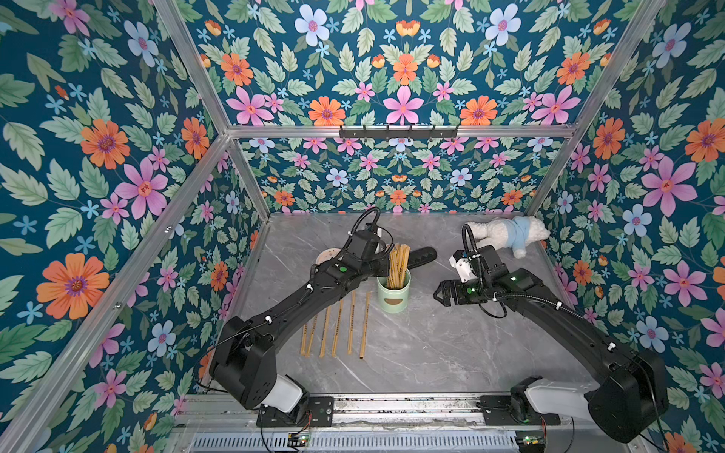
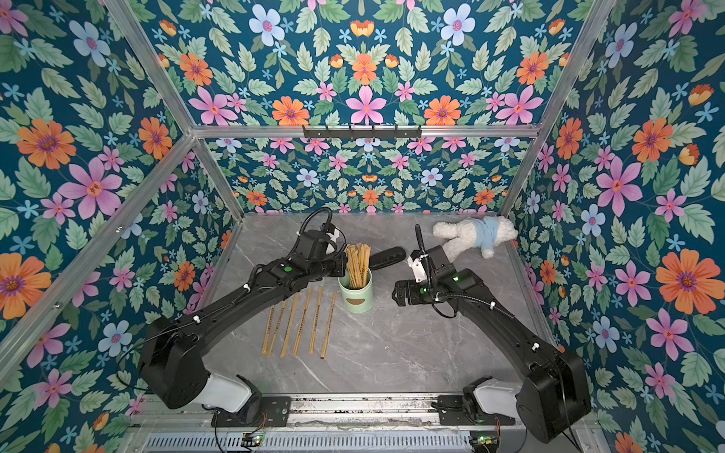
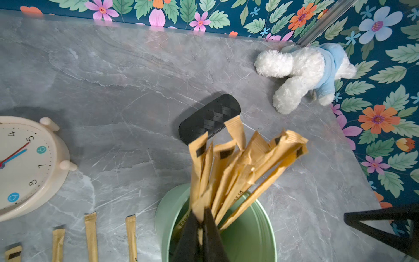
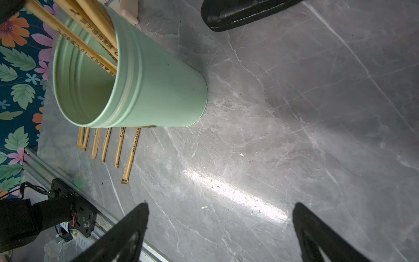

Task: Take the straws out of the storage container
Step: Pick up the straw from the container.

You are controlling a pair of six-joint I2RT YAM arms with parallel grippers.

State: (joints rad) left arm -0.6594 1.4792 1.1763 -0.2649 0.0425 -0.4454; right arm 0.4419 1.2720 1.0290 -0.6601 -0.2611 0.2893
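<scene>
A bundle of tan paper-wrapped straws (image 1: pixel 398 262) with small dark print stands fanned in the pale mint-green cylindrical canister (image 1: pixel 393 298) mid-way across the grey marble table (image 1: pixel 431 345), and six more straws (image 1: pixel 333 329) lie in a row just left of it. The left gripper (image 3: pixel 201 229) is pinched shut on one standing straw at the canister's mouth, a grip hard to make out in both top views. The right gripper (image 4: pixel 220 205) hangs wide open, apart on the canister's right.
</scene>
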